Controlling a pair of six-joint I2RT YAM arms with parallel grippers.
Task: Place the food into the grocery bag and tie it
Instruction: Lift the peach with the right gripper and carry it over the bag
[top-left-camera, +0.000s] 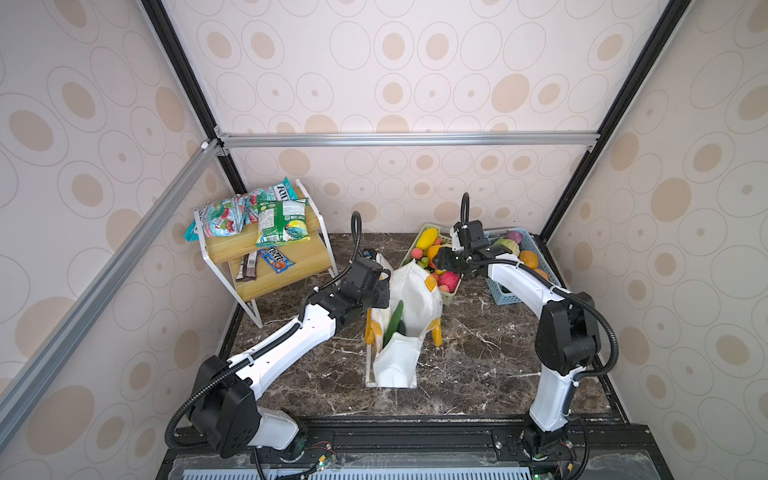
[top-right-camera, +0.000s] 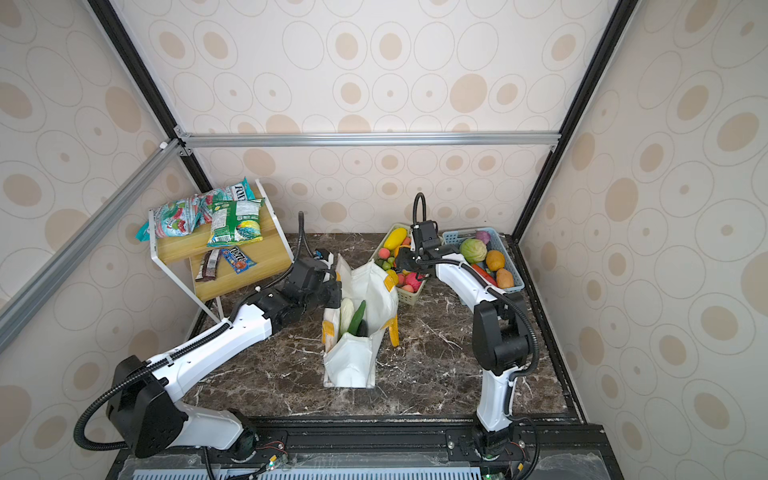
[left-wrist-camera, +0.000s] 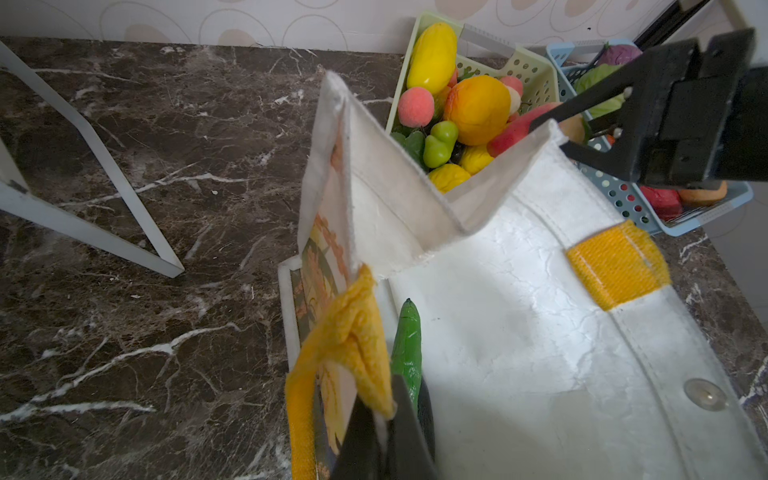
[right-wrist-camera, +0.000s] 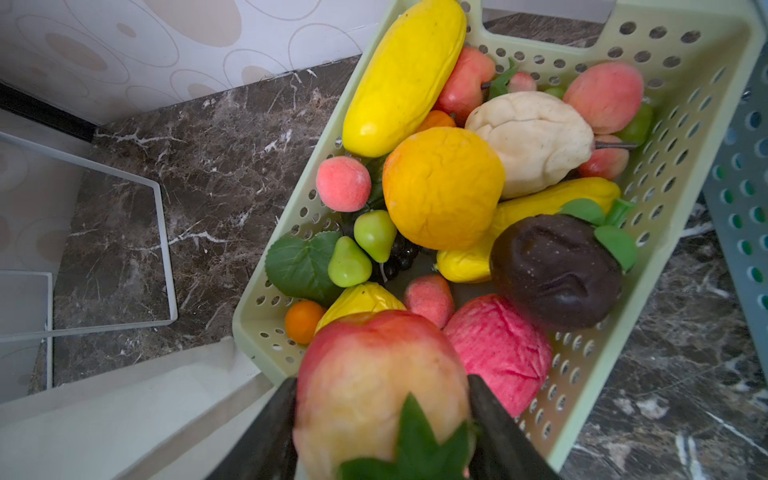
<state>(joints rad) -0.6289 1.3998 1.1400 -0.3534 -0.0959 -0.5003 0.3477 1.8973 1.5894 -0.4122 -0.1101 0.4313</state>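
Now | left fingers (left-wrist-camera: 357, 453) pinch yellow handle (left-wrist-camera: 353, 345) of grocery bag (top-left-camera: 415, 286) | right fingers (right-wrist-camera: 498, 424) clasp apple (right-wrist-camera: 374, 374) | should clear rim, release beside cucumber (top-left-camera: 395, 322)

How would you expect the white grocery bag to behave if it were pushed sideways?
Probably floppy: the grocery bag has creased walls folded inward. It may tip, standing tall and narrow, with the left claw pinching its yellow handle.

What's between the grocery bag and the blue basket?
The pale green basket full of toy fruit stands between grocery bag and blue basket, seen in both top views.
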